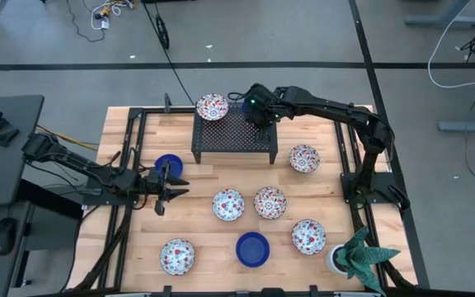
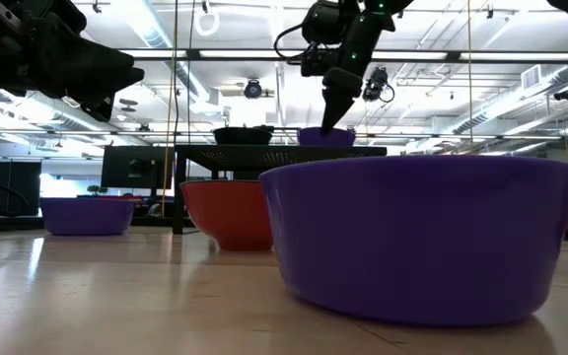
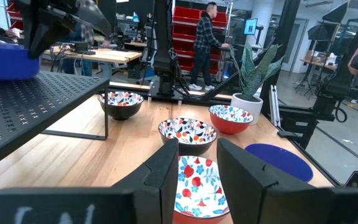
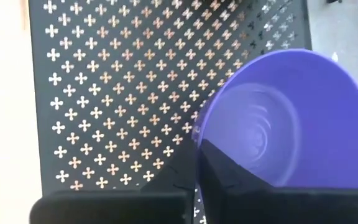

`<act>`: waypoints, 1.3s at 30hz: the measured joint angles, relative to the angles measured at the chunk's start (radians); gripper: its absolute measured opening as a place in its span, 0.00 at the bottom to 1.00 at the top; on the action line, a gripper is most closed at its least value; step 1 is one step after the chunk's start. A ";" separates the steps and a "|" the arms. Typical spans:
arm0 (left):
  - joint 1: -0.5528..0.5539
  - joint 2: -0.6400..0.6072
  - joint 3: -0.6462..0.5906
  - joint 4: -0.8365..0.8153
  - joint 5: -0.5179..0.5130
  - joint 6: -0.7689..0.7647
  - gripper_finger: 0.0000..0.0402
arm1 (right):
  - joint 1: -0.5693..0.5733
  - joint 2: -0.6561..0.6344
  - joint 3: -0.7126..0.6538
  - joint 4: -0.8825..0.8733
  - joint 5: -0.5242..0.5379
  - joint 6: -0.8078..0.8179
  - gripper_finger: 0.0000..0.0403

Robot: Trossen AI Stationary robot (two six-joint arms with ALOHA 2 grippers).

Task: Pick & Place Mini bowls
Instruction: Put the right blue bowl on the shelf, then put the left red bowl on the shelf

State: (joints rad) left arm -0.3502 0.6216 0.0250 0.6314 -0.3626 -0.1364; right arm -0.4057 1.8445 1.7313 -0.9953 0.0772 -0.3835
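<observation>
Right gripper (image 1: pixel 248 109) stretched over the back of the table, above the black perforated rack (image 1: pixel 231 134), fingers pinching the rim of a cobalt blue bowl (image 4: pixel 283 118) at the rack's back edge. One dark finger (image 4: pixel 219 167) inside the rim, bowl bottom seemingly on the mesh. Beside it on the same rack, a floral bowl (image 1: pixel 213 106), white with red and blue pattern. Left gripper (image 1: pixel 174 183) high over the wooden table (image 1: pixel 122 247), fingers spread, holding nothing, just beside another blue bowl (image 1: pixel 166 163). Smooth round floral bowls (image 1: pixel 228 205) scattered across the front half.
</observation>
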 joint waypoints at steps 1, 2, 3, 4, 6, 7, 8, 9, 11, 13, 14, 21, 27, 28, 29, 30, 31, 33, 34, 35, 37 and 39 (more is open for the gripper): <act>0.000 0.000 0.000 0.000 0.000 0.000 0.29 | 0.000 0.005 0.000 0.002 0.000 0.000 0.04; 0.000 0.000 0.000 0.000 0.000 0.000 0.29 | 0.000 0.008 0.000 0.007 0.000 -0.003 0.05; 0.000 0.000 0.000 0.000 0.000 0.000 0.29 | -0.002 0.011 0.000 0.002 0.001 -0.003 0.05; 0.000 0.000 0.000 0.000 0.000 0.000 0.29 | -0.003 0.014 0.000 -0.004 0.008 -0.005 0.06; 0.000 0.000 0.000 0.000 0.000 0.000 0.29 | -0.004 0.015 0.000 0.001 0.020 -0.013 0.07; 0.000 0.000 0.000 0.000 0.000 0.000 0.29 | -0.005 0.015 0.000 0.000 0.020 -0.015 0.07; 0.000 0.000 0.000 0.001 0.000 0.000 0.29 | -0.006 0.016 0.000 -0.001 0.020 -0.016 0.08; 0.000 0.000 0.000 0.001 0.000 0.000 0.29 | -0.006 0.016 0.000 0.001 0.020 -0.016 0.09; 0.000 0.000 0.000 0.001 0.000 0.000 0.29 | -0.007 0.016 0.000 0.002 0.020 -0.018 0.10; 0.000 0.000 0.000 0.001 0.000 0.000 0.29 | -0.007 0.016 0.000 0.007 0.020 -0.018 0.13; 0.000 0.000 0.000 0.001 0.000 0.000 0.29 | -0.007 0.016 0.000 0.010 0.020 -0.018 0.14; 0.000 0.000 0.000 0.001 0.000 0.000 0.29 | -0.011 0.016 0.000 0.032 0.021 -0.020 0.28; 0.000 0.000 0.000 0.001 0.000 0.000 0.29 | -0.018 0.017 0.000 0.037 0.086 -0.025 0.41; 0.000 0.000 0.000 0.001 0.000 0.000 0.29 | -0.018 0.017 0.000 0.037 0.090 -0.026 0.42; 0.000 0.000 0.000 0.001 0.000 0.000 0.29 | -0.018 0.017 0.000 0.037 0.091 -0.026 0.43; 0.000 0.000 0.000 0.000 0.000 0.000 0.29 | -0.018 0.017 0.000 0.038 0.092 -0.026 0.44; 0.000 0.000 0.000 0.000 0.000 0.000 0.29 | -0.018 0.017 0.000 0.040 0.091 -0.027 0.45; 0.000 0.000 0.000 0.000 0.000 0.000 0.29 | -0.018 0.017 0.000 0.045 0.091 -0.034 0.46; 0.000 0.000 0.000 0.000 0.000 0.000 0.29 | -0.018 0.017 0.000 0.048 0.091 -0.038 0.46; 0.000 0.000 0.000 0.000 0.000 0.000 0.29 | -0.017 0.016 0.000 0.054 0.091 -0.042 0.46; 0.000 0.000 0.000 0.000 0.000 0.000 0.29 | -0.012 0.012 0.000 0.057 0.091 -0.044 0.46; 0.000 0.000 0.000 0.000 0.000 0.000 0.29 | -0.002 -0.002 0.000 0.062 0.093 -0.044 0.45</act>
State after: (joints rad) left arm -0.3500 0.6212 0.0250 0.6315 -0.3622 -0.1364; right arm -0.4079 1.8422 1.7313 -0.9333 0.1699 -0.4275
